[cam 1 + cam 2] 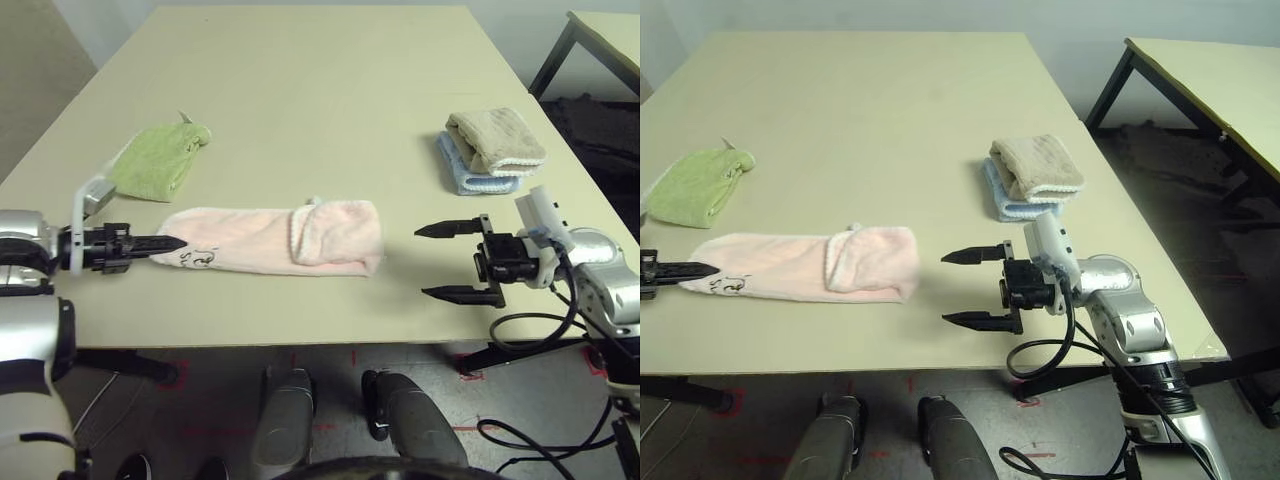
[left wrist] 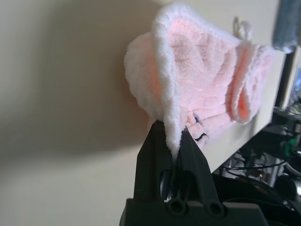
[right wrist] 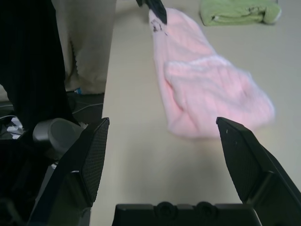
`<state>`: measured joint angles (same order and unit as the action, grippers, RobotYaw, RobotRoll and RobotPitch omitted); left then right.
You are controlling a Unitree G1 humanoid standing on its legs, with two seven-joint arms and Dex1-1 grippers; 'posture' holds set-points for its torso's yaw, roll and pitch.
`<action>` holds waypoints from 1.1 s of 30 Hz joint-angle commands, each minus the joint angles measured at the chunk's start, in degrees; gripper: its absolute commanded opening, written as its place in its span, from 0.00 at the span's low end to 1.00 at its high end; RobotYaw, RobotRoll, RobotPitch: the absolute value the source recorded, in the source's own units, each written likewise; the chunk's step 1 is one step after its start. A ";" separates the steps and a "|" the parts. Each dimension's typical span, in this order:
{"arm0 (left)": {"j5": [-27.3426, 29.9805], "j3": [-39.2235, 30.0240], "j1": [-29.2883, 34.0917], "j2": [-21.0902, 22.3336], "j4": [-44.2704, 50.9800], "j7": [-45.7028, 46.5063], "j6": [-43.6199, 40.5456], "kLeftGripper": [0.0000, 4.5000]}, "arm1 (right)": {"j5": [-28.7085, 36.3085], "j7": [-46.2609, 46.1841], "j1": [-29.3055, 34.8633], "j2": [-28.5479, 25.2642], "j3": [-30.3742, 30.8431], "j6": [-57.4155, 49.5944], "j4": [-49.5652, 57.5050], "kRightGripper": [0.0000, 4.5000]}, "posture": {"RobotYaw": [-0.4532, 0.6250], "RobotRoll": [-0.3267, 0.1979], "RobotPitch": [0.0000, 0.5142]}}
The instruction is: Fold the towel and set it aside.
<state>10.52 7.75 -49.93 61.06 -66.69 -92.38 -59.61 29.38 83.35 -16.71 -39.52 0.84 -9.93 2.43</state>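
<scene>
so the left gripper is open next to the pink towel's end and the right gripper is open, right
Not quite. The left gripper is shut on the edge of the pink towel, as the left wrist view shows. The right gripper is open, as you said.

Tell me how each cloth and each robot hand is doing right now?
Pink towel: partly folded, flat on the table, one end pinched.
Left gripper: jaws shut on the pink towel's edge.
Right gripper: jaws open, holding nothing, beside the towel.
Green cloth: folded, lying apart.
Beige towel: folded, stacked on the blue towel.
</scene>
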 commanded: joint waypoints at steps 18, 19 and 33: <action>29.90 1.61 4.55 -11.51 51.27 10.63 -26.15 0.01 | 1.15 -4.40 4.68 -0.98 -2.51 -1.19 2.22 1.00 | 0.38 0.62 0.32; 30.30 0.95 4.82 -13.17 52.22 12.33 -26.65 0.01 | 1.25 -4.71 5.23 -1.07 -2.75 -1.33 2.71 1.00 | 0.37 0.62 0.32; 31.06 -9.56 4.83 -32.53 53.99 36.07 -27.67 0.01 | 1.82 -7.13 8.64 -0.75 -1.94 -2.08 6.27 1.00 | 0.36 0.62 0.32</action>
<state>40.89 -0.83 -45.48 29.12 -13.73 -57.99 -86.48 30.93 76.28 -8.46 -40.28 -1.43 -11.77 7.90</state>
